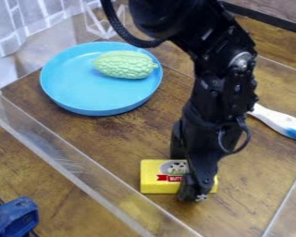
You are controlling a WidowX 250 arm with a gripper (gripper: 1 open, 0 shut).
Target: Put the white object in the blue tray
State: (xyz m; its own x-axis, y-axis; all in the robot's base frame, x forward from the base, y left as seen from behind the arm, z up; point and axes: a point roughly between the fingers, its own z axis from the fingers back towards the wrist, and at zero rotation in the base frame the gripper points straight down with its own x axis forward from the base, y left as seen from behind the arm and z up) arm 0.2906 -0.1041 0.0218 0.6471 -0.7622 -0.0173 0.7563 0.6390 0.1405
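One black gripper [194,176] points down over the yellow box [166,177], its fingers overlapping the box in view; whether they touch it, I cannot tell. On the box a red-and-white label carries lettering too small to read surely. The white object [280,122], with its light-blue end, lies on the wooden table [101,139], beyond the arm and outside the blue tray [77,95]. That round tray holds a pale green, bumpy-skinned vegetable [125,64].
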